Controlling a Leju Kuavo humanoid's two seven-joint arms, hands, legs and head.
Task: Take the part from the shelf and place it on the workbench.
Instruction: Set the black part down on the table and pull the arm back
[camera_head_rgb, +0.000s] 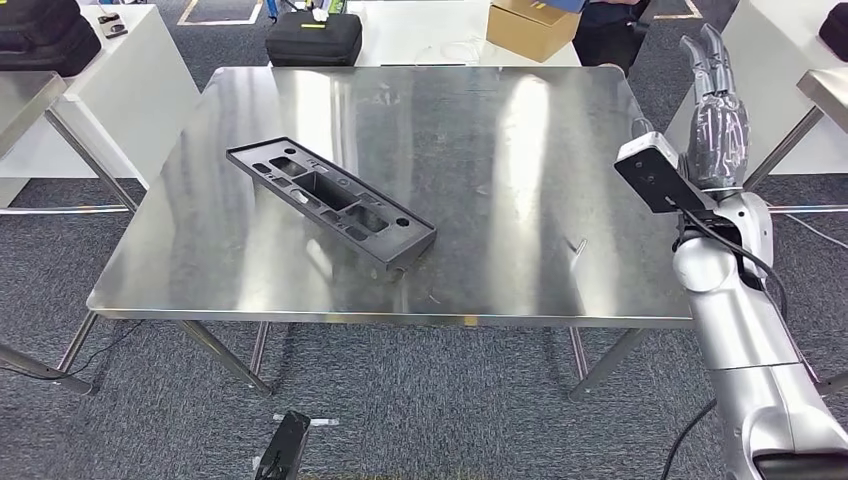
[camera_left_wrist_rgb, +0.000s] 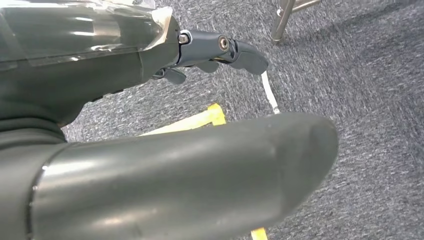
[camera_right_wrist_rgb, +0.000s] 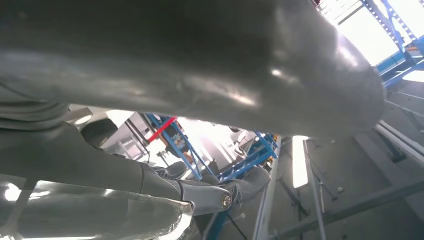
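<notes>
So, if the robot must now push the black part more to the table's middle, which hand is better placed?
Probably the right hand: it is raised, open, beside the steel table's right edge. The left hand hangs low over the carpet. Still, the black part lies on the table's left half, so the reach is long.

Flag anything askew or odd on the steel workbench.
The black part lies diagonal to the workbench edges, flat and wholly on the surface, with no visible damage. The right hand is raised beside the table, holding nothing. A small loose metal piece lies on the table's right half.
</notes>
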